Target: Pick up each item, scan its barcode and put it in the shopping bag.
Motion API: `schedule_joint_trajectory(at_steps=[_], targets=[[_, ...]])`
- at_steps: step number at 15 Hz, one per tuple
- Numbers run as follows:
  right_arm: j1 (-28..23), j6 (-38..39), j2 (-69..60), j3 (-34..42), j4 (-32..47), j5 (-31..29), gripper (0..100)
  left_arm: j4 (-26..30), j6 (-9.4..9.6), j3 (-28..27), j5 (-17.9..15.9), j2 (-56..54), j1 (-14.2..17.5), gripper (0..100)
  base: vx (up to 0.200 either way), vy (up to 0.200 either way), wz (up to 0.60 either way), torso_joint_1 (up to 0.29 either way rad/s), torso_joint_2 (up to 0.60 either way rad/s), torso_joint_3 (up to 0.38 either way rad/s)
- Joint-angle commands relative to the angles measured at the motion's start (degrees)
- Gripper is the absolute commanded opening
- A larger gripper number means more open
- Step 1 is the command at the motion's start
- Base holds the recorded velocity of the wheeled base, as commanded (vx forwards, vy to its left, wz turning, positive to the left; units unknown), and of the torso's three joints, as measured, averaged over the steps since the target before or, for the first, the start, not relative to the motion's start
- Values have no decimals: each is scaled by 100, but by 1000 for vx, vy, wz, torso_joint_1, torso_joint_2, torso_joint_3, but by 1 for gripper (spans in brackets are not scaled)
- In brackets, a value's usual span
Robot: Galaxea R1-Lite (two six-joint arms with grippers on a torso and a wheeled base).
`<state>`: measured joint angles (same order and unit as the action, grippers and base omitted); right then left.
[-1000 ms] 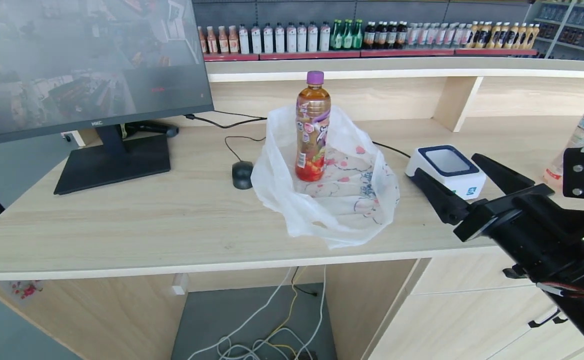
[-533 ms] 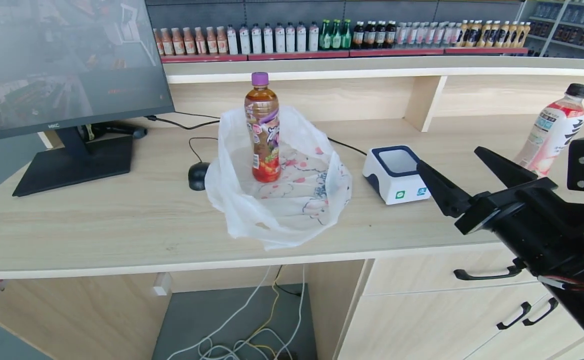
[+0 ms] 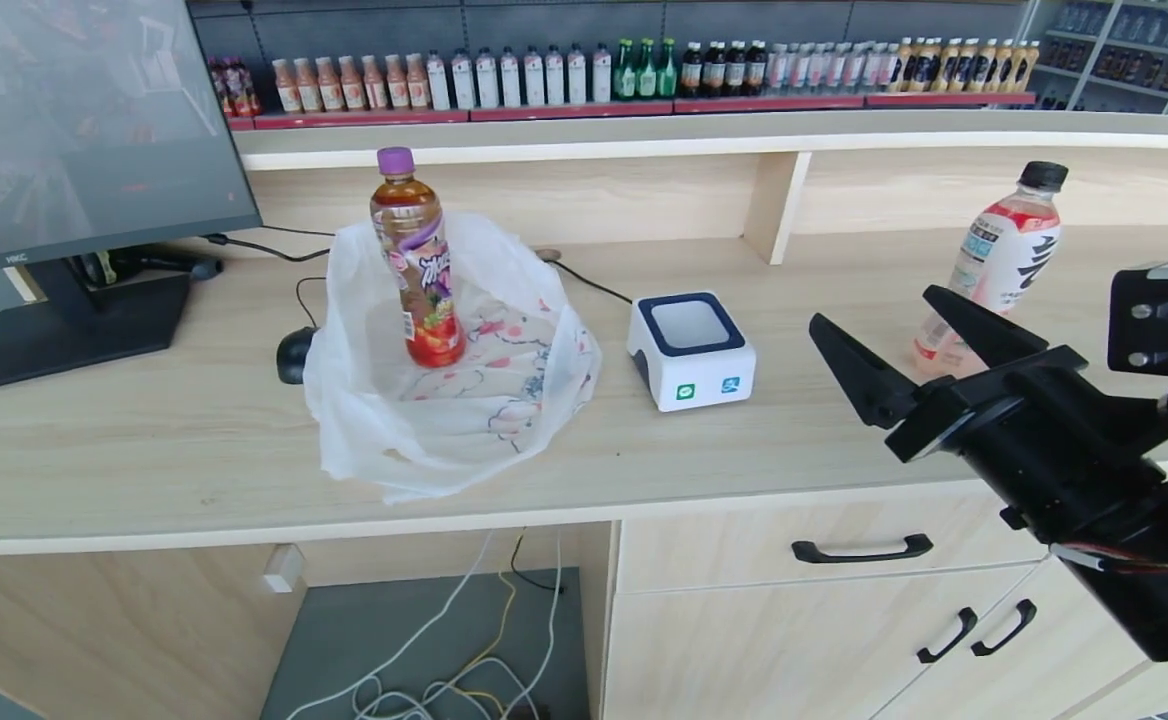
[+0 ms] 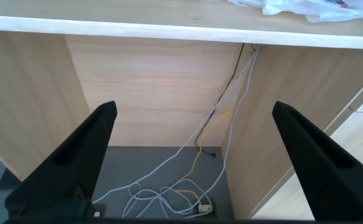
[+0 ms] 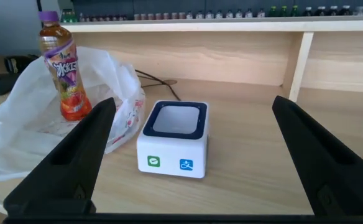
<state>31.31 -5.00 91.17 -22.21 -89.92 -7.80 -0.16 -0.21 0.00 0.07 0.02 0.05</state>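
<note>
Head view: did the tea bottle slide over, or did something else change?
Only the camera swung right, bringing the pink bottle fully into view. The tea bottle stayed in the shopping bag beside the scanner; the right gripper stayed open and empty.
</note>
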Motion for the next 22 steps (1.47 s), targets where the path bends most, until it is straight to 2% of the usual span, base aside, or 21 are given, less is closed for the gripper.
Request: schedule_joint_trajectory(at_steps=[1,16,21,22], targets=[[95,-1,173,-90,-8,-2,100,-2,-14,0,1,-2,4,100,0,-200,0,2,2,2],[104,-19,357,50,-8,-90,100,-2,12,0,1,-2,4,100,0,-200,0,2,2,3],[51,-1,375,-99,-8,-248,100,-2,21,0,1,-2,4,100,0,0,0,0,0,0],[69,-1,357,-477,484,-257,100,-2,21,0,1,-2,4,100,0,0,0,0,0,0]])
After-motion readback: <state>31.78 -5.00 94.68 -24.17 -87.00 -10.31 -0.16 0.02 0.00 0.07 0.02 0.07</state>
